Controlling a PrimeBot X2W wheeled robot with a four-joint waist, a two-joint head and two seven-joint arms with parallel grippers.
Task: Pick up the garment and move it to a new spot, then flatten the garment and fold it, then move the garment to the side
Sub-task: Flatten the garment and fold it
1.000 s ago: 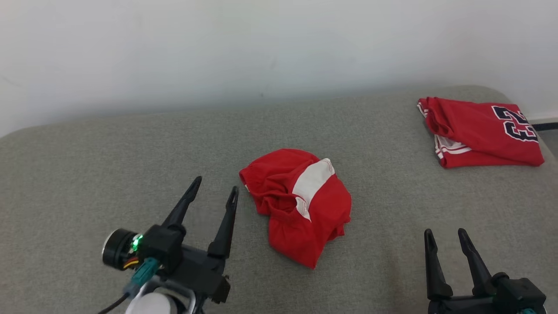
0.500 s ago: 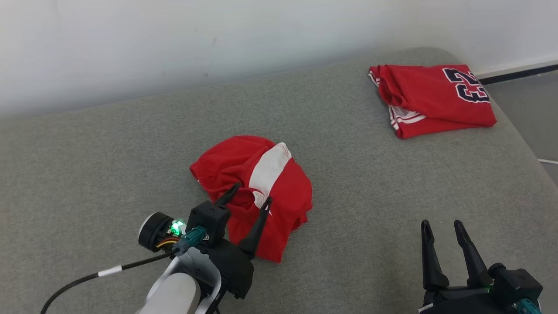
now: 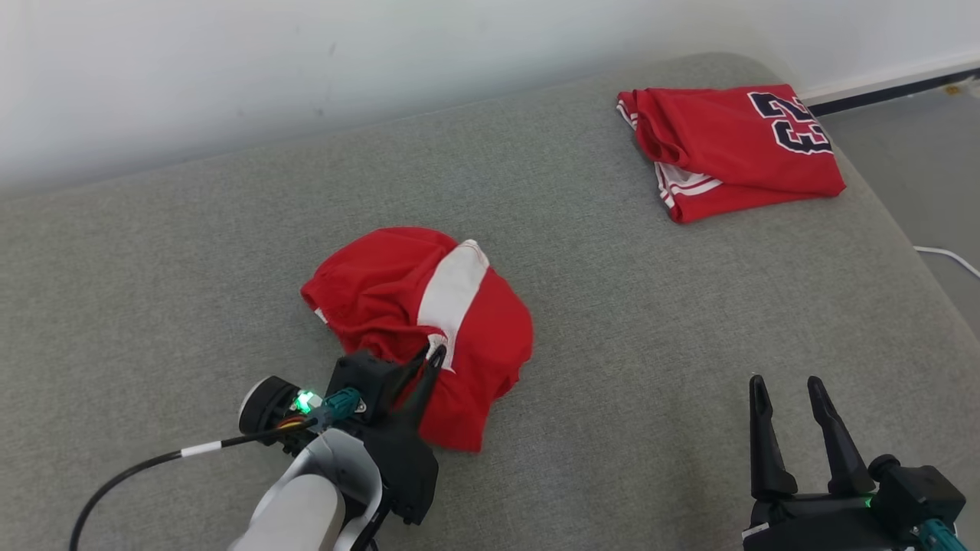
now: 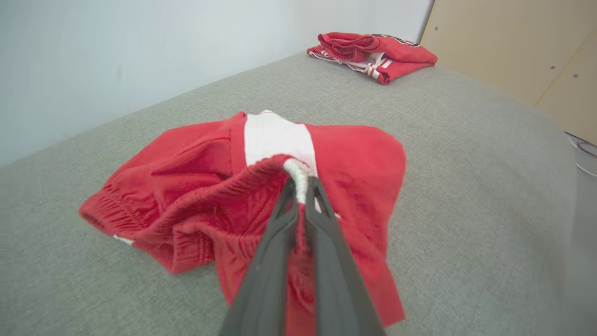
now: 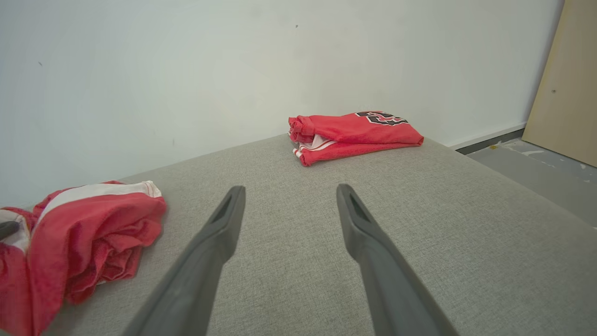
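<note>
while my right tool (image 3: 786, 381) is hanging spread wide over the grey cushion (image 3: 651, 344), i am seeing my left tool (image 3: 432, 352) clamping the waistband of the crumpled red shorts (image 3: 383, 283) lying mid-cushion.

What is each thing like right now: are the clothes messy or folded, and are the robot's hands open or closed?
crumpled red garment: bunched up on the grey cushion, one edge pinched.
red jersey: folded, lying at the cushion's far right corner.
left hand: closed on the crumpled red garment's edge.
right hand: open, holding nothing.
</note>
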